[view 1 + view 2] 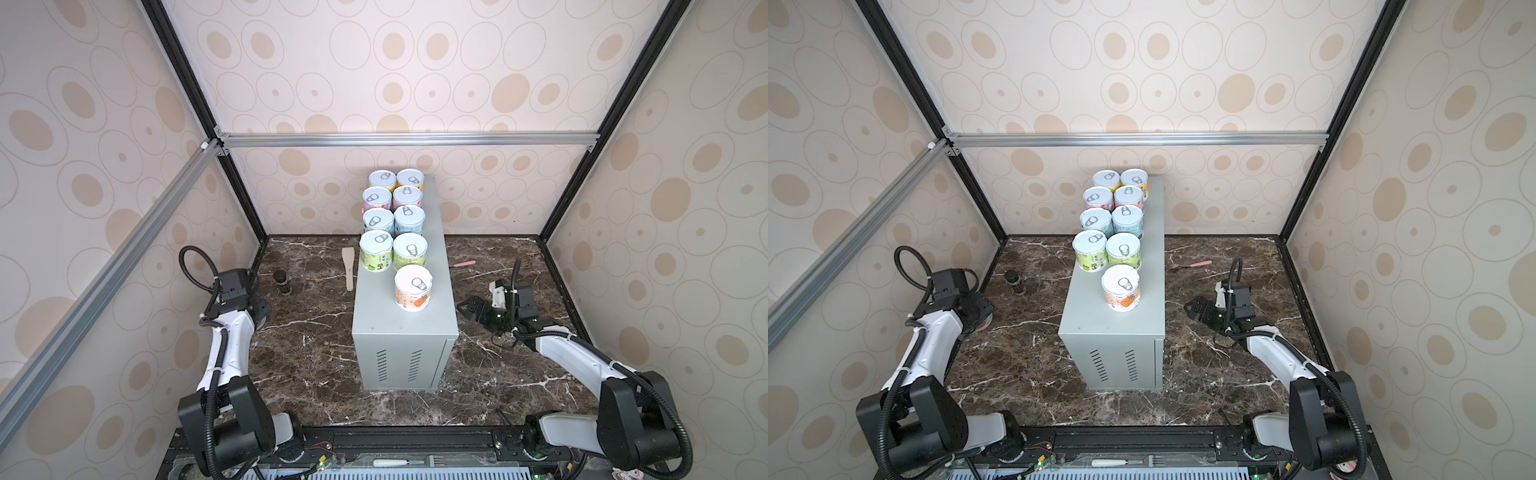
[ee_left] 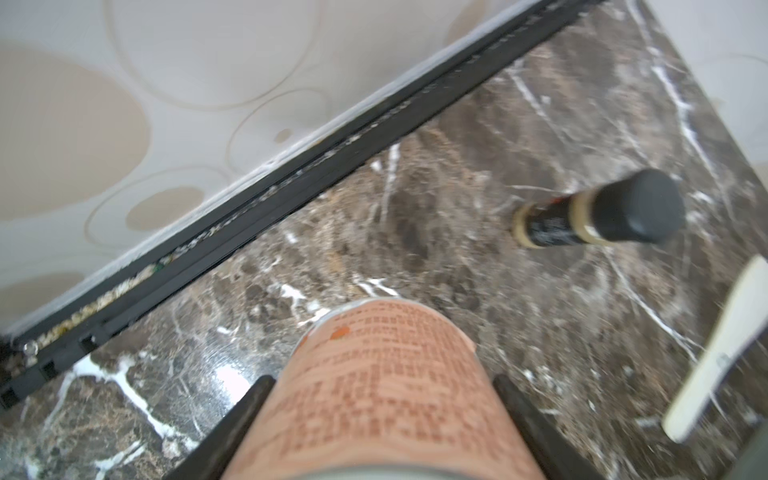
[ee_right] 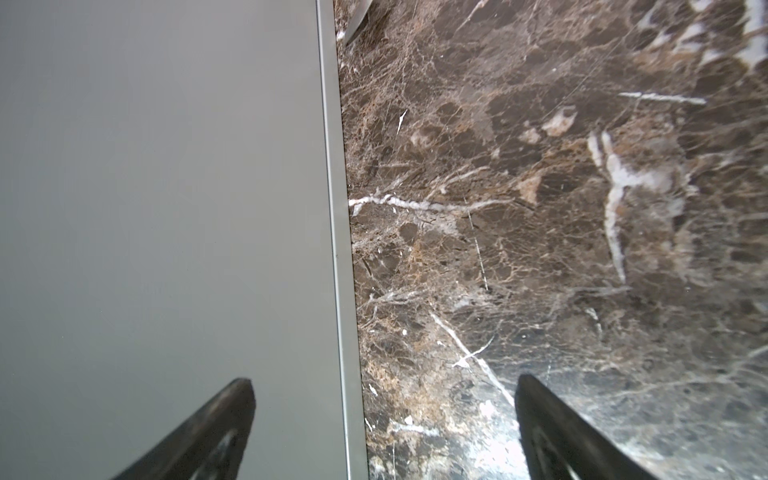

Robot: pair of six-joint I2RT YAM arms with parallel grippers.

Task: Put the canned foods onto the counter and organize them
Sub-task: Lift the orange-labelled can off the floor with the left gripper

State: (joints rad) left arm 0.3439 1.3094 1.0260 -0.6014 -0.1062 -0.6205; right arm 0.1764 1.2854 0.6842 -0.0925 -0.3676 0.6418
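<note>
Left arm (image 1: 237, 332): white shell links between bulky black joint housings.
Right arm (image 1: 582, 349): same white-and-black build.
Cables (image 1: 183, 262): black ribbed hoses along each arm, bound with white ties.
Wrist cameras (image 1: 232, 284): black boxy blocks.
Right gripper (image 3: 385, 380): black tapering fingers (image 3: 216, 424), scuffed grey.
Base rail (image 1: 415, 438): black, thin red wires.
</note>
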